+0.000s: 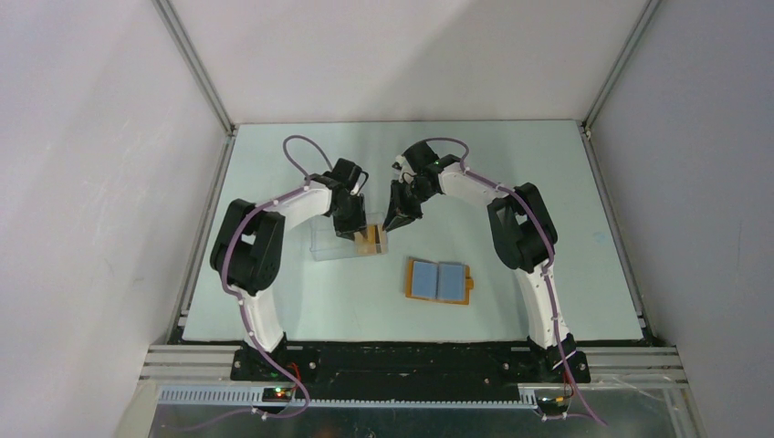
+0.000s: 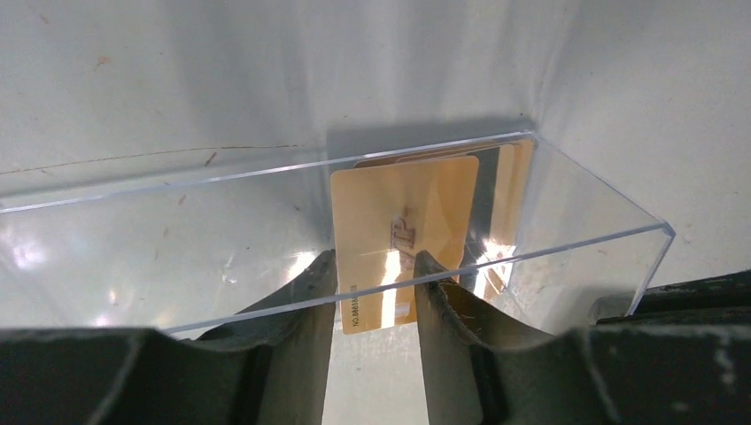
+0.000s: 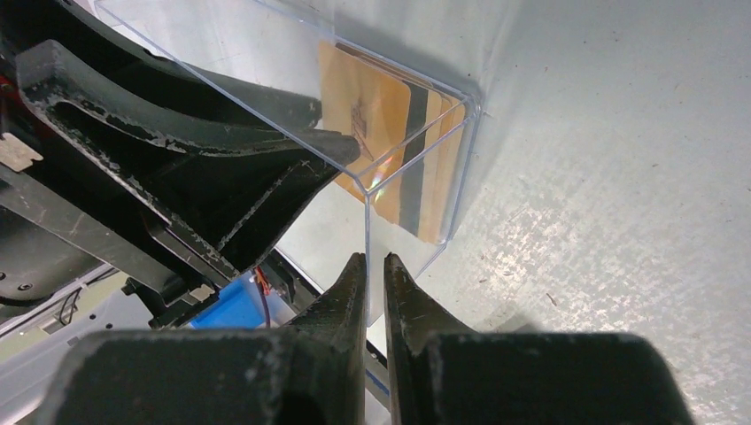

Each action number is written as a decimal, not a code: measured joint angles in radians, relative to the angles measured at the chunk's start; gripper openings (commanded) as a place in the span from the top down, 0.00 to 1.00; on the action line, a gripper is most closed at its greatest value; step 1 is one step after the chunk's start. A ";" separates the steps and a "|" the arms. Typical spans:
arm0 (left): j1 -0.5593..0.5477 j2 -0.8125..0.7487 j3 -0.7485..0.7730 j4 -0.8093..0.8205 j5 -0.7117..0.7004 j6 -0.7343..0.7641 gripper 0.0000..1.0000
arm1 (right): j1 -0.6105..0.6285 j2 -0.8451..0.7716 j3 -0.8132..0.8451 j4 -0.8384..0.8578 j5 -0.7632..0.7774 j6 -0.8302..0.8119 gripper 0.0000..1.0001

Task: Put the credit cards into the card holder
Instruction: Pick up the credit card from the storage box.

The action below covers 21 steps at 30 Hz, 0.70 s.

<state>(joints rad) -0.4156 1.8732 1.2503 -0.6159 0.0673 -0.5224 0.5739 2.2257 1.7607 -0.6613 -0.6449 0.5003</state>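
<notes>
— Fingers, left gripper (image 2: 372, 263)?
— Mine are spread inside the clear case (image 2: 584, 221), before the cards lying flat. My right gripper (image 3: 368, 263) pinches the case's corner.
— Wallet (image 1: 438, 280)?
— Open on the table (image 1: 566, 182), near the case

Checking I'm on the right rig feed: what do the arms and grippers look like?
The left arm and right arm have white links joined by bulky black joint housings. A mauve cable, fastened with white ties, runs along each. The left gripper and right gripper each have two matte black tapered fingers, scuffed pale at the edges.
</notes>
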 measured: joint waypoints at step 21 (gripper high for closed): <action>-0.009 0.007 0.000 0.011 0.092 -0.005 0.76 | 0.000 0.002 0.000 0.002 -0.006 0.000 0.97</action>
<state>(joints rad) -0.4248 1.8801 1.2503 -0.6052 0.1589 -0.5270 0.5735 2.2280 1.7607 -0.6598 -0.6514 0.5003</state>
